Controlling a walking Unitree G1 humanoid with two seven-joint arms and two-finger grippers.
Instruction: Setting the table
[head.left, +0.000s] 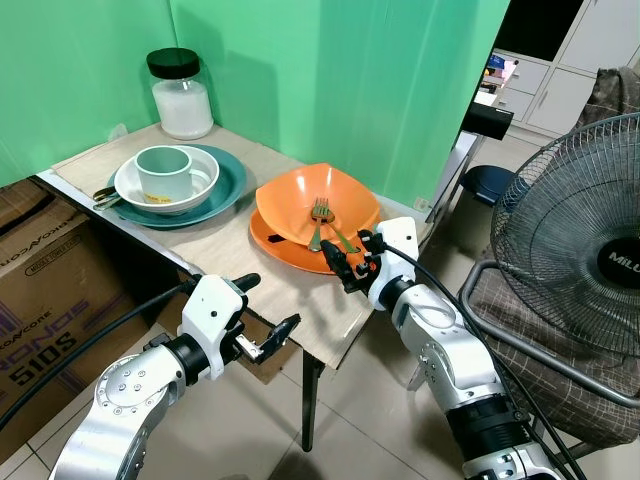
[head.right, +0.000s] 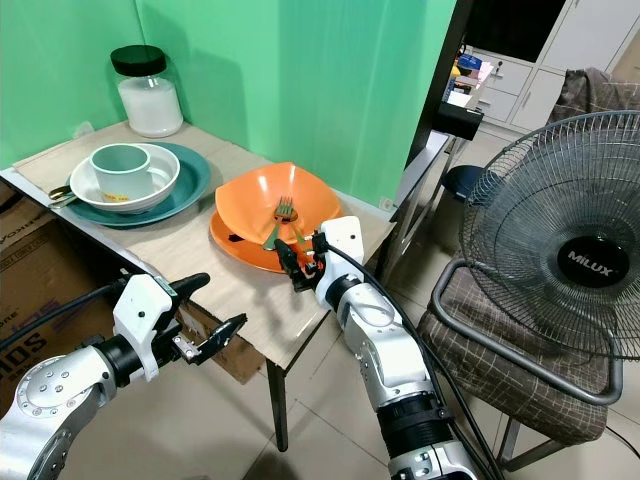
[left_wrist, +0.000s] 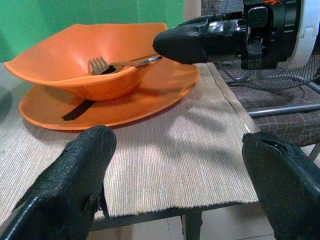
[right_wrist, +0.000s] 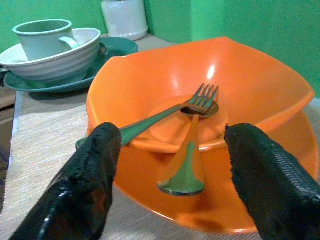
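My right jaws (head.left: 352, 262) are released at the near rim of the orange bowl (head.left: 300, 200), where the fork (right_wrist: 170, 112) and spoon (right_wrist: 187, 165) rest. My left jaws (head.left: 268, 318) hang released off the counter's (head.left: 215, 245) near edge.

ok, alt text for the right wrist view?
An orange bowl holds a fork and spoon, their handles over its near rim between the open right gripper's black fingers. Behind sit a mug in a white bowl and a jar.
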